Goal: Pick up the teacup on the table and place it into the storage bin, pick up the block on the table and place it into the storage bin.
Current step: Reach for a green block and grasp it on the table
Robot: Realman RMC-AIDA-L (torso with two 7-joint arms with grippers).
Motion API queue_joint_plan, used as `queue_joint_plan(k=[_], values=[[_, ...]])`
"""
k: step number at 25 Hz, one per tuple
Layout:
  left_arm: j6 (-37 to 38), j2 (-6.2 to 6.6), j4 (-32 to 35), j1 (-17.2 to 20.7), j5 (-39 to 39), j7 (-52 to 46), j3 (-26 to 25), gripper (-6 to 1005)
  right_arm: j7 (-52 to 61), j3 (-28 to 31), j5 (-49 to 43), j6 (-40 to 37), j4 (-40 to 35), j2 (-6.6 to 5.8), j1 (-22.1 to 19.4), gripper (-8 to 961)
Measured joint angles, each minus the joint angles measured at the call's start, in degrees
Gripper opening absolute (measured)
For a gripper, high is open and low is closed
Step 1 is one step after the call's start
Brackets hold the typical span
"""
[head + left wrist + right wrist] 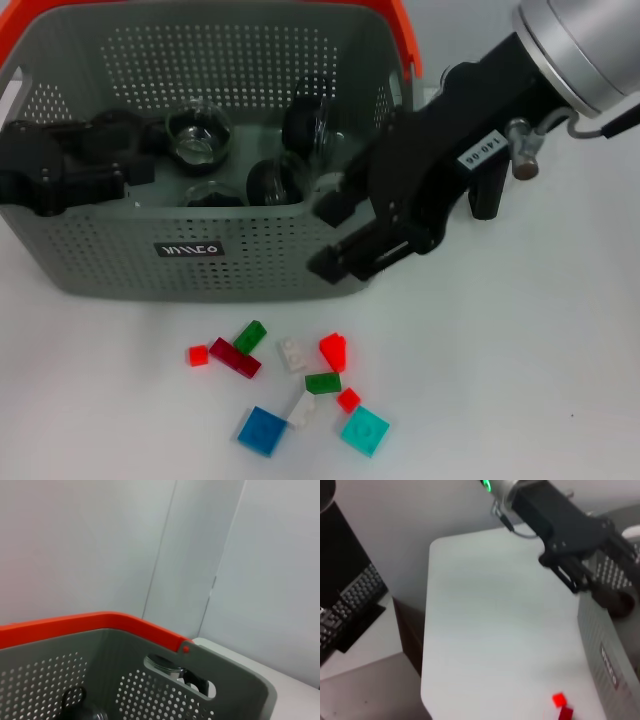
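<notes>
In the head view, the right claw point(345, 238) is hanging over the near right corner of the bin point(120, 265), at the rim. Its two black fingers are standing apart with nothing between them, so it is open. The blocks point(290, 385) are lying scattered on the white worktop point(520, 380) in front of the bin, below the claw and toward the robot, so I judge the right arm is the nearer one for them. The red block point(334, 350) is lying closest under the claw. The pieces are small and flat, in red, green, white, blue and teal. Glass cups point(198, 135) are sitting inside the bin. The left claw point(45, 170) is at about rim height at the bin's left end; it is part open.

In the left wrist view, the bin's perforated grey wall and orange handle point(100, 622) are showing, with some dark glassware.

In the right wrist view, the left arm is reaching into the bin, and two red blocks are lying beside its wall.
</notes>
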Motion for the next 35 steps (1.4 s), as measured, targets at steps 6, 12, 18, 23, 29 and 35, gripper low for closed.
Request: queue_joint_plan(k=[6,12,18,23,29,35], values=[[2.62,0.19,1.16,-0.08,-0.36,-0.82,-1.95,628,0.54,-5.50,-4.33,-0.08,1.67,0.11,-0.77,532],[2.87,-0.17,1.25,-0.26,-0.49,-0.85,-2.07,628,0.02,-12.97,-5.11,2.52,3.72,0.24,-1.30,531],[2.67,-0.22,1.25,-0.31,-0.57,-0.85,-2.10,628,-1.69,-20.74,-5.17,7.39,5.79,0.33,-1.94,531],[2.62,-0.24,1.12,-0.12,-1.09,-0.80,-2.10,628,-3.80,-26.30,-6.27,12.65,9.32,0.43,-1.89,530],[2.43,-0.43,0.90,0.02,-1.14,-0.77,-2.09,628,-6.79,-30.78,-6.77,19.39,13.28,0.60,-1.36,530],[2.32,-0.59,0.89,0.00,-1.13,-0.74,-2.10,628,-9.07,-33.60,-7.20,23.76,17.98,0.66,-0.47,530]])
